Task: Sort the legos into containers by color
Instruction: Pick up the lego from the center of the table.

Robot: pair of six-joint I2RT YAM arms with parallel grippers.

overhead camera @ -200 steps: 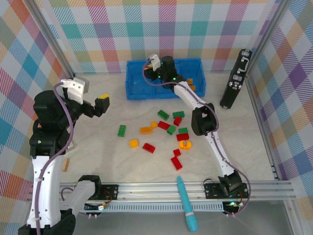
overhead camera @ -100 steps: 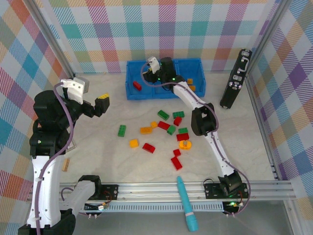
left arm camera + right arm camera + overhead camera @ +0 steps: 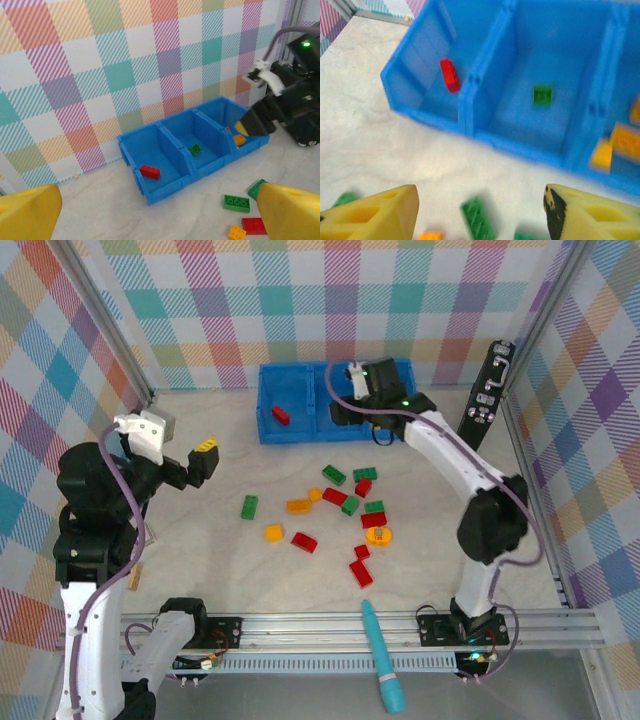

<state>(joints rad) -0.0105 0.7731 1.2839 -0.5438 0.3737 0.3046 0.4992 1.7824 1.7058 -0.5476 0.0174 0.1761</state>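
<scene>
Wrist views reveal a green brick point(image 3: 542, 94) in the blue bin point(image 3: 412, 111), middle compartment.

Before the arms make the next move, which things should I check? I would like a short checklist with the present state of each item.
1. Right gripper empty: ok, jaws apart, nothing between them.
2. Left gripper empty: ok, jaws wide apart.
3. Blue bin colours unmixed: ok; red brick in the left compartment, green brick in the middle, orange bricks in the right.
4. All bricks sorted: not ok; loose bricks lie on the table.
5. Next brick chosen: cannot tell.
</scene>
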